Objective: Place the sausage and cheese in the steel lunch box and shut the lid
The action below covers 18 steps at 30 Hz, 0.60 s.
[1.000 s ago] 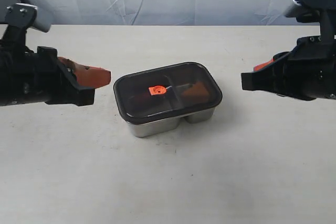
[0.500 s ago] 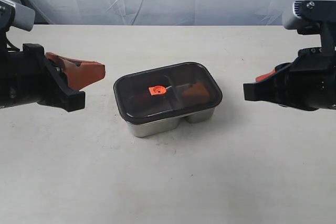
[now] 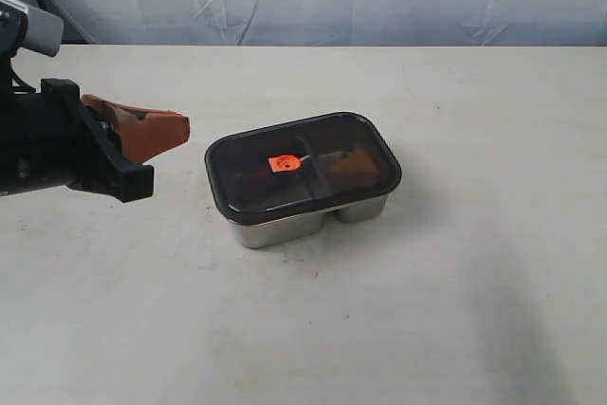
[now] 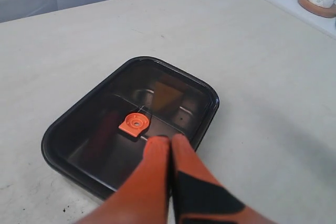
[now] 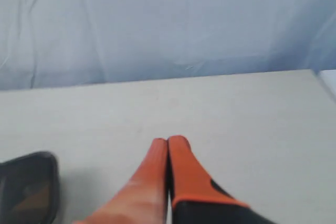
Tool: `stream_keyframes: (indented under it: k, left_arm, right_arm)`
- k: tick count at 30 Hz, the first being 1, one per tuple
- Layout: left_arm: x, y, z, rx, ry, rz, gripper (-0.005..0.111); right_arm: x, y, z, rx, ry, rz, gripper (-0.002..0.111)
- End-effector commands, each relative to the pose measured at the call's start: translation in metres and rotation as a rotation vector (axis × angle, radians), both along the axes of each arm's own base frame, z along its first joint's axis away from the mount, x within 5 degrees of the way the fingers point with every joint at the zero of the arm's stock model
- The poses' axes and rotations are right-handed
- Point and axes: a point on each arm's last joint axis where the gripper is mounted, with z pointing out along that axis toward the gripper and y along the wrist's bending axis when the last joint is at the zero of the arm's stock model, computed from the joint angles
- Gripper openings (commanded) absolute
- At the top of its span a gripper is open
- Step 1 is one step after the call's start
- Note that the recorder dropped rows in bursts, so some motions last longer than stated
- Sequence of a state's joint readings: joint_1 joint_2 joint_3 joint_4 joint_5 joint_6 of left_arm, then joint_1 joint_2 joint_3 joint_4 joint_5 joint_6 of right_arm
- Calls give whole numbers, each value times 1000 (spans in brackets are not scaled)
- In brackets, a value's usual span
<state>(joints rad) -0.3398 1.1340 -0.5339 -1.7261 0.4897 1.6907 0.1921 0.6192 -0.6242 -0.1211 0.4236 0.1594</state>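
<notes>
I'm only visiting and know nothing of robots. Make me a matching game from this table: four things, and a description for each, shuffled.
1. lid
2. steel lunch box
3. valve tab
4. left tool

a. shiny metal, the bottom part
b. shut, apart from the box
c. dark, covering the box
d. small, orange, at the cover's middle

Pairs: 1-c, 2-a, 3-d, 4-b

Left arm (image 3: 47,149) black, grey cap — tapered orange fingers (image 4: 149,177), black patches.

Closed right pincer (image 5: 167,142) above table (image 5: 252,114)
</notes>
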Motion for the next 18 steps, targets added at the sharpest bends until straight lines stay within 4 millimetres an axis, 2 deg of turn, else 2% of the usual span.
stream_keyframes:
  k: [1,6,10,18]
  left_arm:
    - [-2,0,-1,-3,0,-6,0]
    - [-2,0,-1,-3,0,-6,0]
    - [-2,0,-1,-3,0,-6,0]
    - [-2,0,-1,-2,0,-4,0]
  right_arm:
    - [-34,-25,10,-2,-84,-195,-1]
    - [-59,-29,4,3,-27,-263,-1]
    - [-56,-27,-6,7,-60,-223,-1]
    - [-65,-24,-60,36,-135,-197,-1]
